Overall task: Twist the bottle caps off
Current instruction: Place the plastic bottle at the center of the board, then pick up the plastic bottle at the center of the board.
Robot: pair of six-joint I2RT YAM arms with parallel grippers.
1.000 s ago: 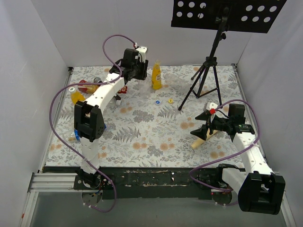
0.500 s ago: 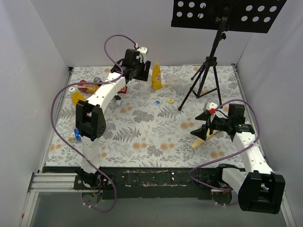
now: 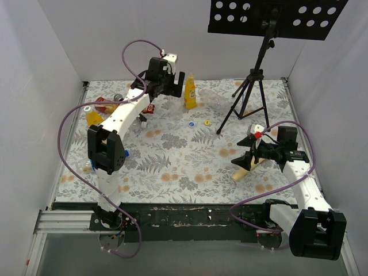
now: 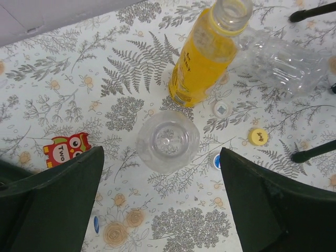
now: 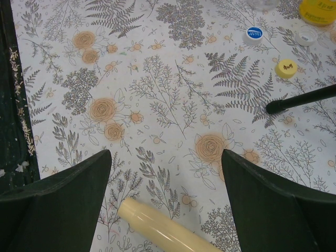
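White walls enclosed a fern-patterned bench (image 3: 172, 161). Left hand (image 4: 163, 210) hovered spread above an upright clear bottle (image 4: 168, 140), beside an uncapped orange bottle (image 4: 207, 52) and loose caps (image 4: 258, 136). Right hand (image 5: 165, 199) sat spread, empty.

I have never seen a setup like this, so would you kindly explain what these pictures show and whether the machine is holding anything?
These are two robot arms bolted at the near edge of a table covered in a floral cloth. The wide picture comes from a fixed camera above and behind them; the other two come from cameras on each wrist, looking down between that arm's own fingers.

The left hand is open and empty above an upright clear bottle seen from above. Beside it stand an uncapped orange bottle and a clear bottle lying on its side. Loose caps lie nearby: a white cap, a yellow cap and a blue-topped one.

The right hand is also open, hanging over a tan stick. A music stand stands at the back.
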